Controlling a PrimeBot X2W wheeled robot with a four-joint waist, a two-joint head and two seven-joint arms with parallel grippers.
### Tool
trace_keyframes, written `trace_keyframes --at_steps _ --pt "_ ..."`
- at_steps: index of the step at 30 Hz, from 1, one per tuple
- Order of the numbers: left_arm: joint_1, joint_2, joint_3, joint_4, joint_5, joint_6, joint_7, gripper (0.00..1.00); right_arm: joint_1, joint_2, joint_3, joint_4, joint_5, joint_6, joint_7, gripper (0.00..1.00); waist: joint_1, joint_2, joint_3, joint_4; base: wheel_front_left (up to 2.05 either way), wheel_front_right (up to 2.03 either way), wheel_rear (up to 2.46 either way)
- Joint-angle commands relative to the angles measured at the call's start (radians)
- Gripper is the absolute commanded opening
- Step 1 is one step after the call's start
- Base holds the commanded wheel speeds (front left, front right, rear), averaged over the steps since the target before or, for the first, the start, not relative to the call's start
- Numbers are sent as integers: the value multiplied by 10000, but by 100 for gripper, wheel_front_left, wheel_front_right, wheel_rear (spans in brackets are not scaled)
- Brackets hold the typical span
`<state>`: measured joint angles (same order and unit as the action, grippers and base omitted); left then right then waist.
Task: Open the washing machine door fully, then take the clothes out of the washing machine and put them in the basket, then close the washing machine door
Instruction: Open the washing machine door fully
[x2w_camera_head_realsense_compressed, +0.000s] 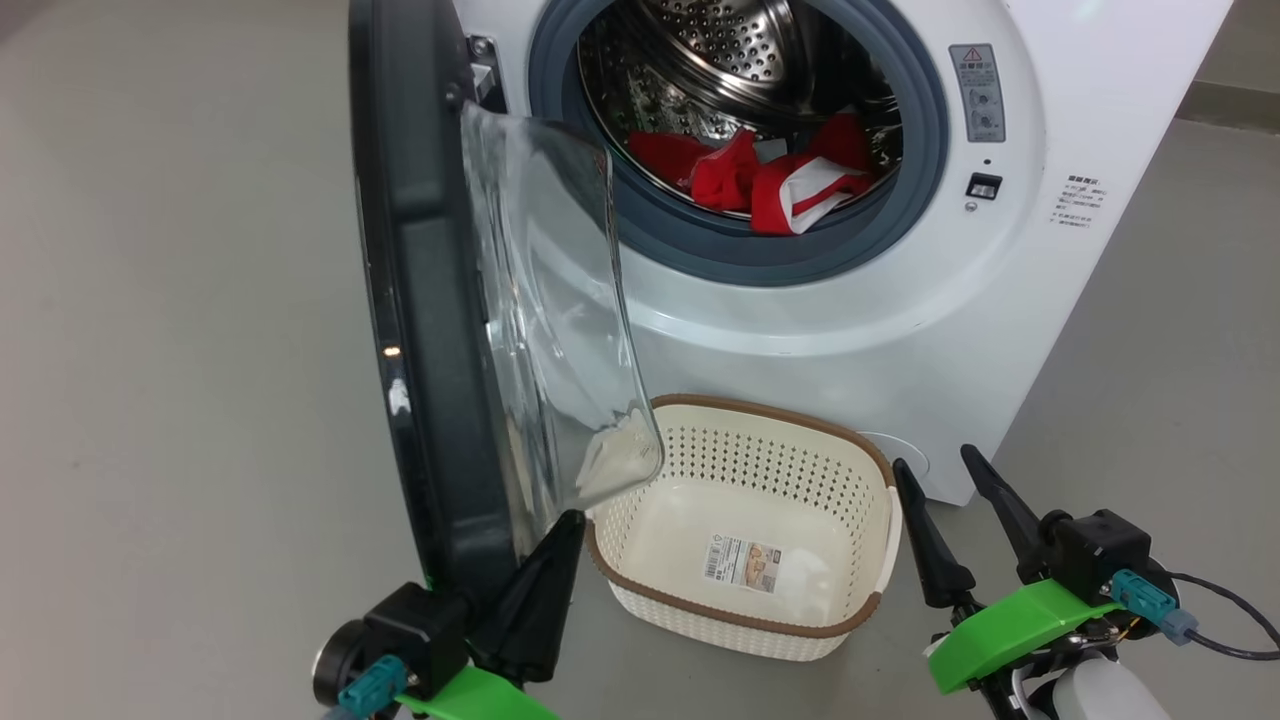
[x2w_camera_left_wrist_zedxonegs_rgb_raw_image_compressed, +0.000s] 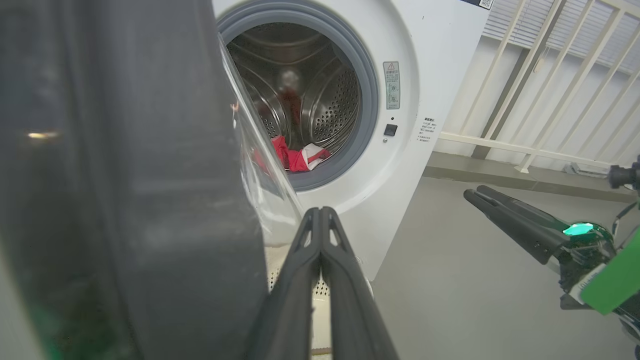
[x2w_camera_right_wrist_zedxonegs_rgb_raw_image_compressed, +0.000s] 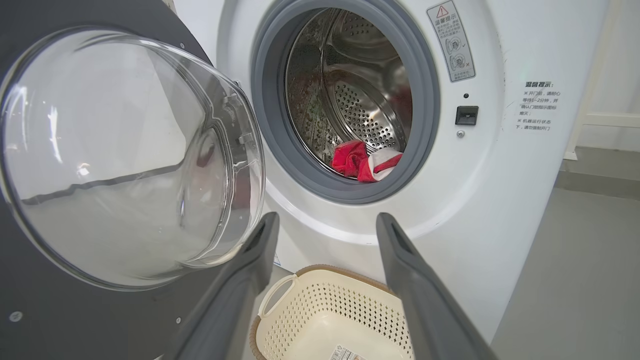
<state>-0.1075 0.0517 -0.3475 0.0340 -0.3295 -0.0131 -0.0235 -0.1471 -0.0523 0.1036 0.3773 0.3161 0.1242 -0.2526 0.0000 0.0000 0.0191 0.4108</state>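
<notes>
Two things: left hand (x2w_camera_head_realsense_compressed: 568, 520) pinched shut by the glossy door (x2w_camera_head_realsense_compressed: 420, 300), right hand (x2w_camera_head_realsense_compressed: 932, 458) spread wide beside the holey basket (x2w_camera_head_realsense_compressed: 760, 410); red clothes (x2w_camera_head_realsense_compressed: 780, 180) in steel drum (x2w_camera_head_realsense_compressed: 740, 50).

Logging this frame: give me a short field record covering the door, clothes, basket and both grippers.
washing machine door: open, standing out from the left side of the washing machine
clothes: red and white, lying in the drum near its front
basket: on the floor below the opening, holding nothing but a sticker
left gripper: shut, beside the door's lower edge; contact unclear
right gripper: open, holding nothing, right of the basket
</notes>
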Motion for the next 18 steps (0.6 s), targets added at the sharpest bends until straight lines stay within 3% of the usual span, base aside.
trace_keyframes --at_steps 1,18 --pt "-378 162 581 -123 108 278 -133 0 -349 20 126 -195 -61 65 -91 100 0 0 28 44 0 0 0" --pt "121 667 2033 -341 -242 1228 -621 0 -418 20 107 -95 -146 65 -91 100 0 0 79 270 0 0 0"
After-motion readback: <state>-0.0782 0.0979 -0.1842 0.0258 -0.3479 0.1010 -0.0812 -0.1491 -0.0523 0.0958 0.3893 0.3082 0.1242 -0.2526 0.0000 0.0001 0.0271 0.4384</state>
